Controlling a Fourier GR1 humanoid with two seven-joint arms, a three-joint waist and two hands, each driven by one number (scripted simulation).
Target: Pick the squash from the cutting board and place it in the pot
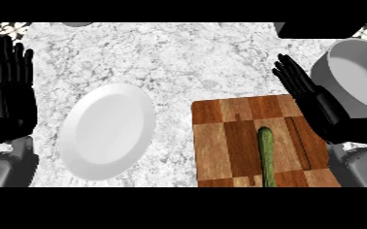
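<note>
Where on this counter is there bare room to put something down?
Bare marble lies between the white plate and the cutting board, and across the far counter beyond both. It is crowded at right, where the right hand sits between board and pot.

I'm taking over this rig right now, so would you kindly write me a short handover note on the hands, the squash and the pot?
Left hand: open, fingers up, resting at the left edge, holding nothing.
Right hand: open, over the right edge of the cutting board, beside the pot, holding nothing.
Squash: lying lengthwise on the board, untouched.
Pot: at the right edge, only partly in view.
Done: nothing yet.
Left: grasp the squash, lift it, place it in the pot.
</note>
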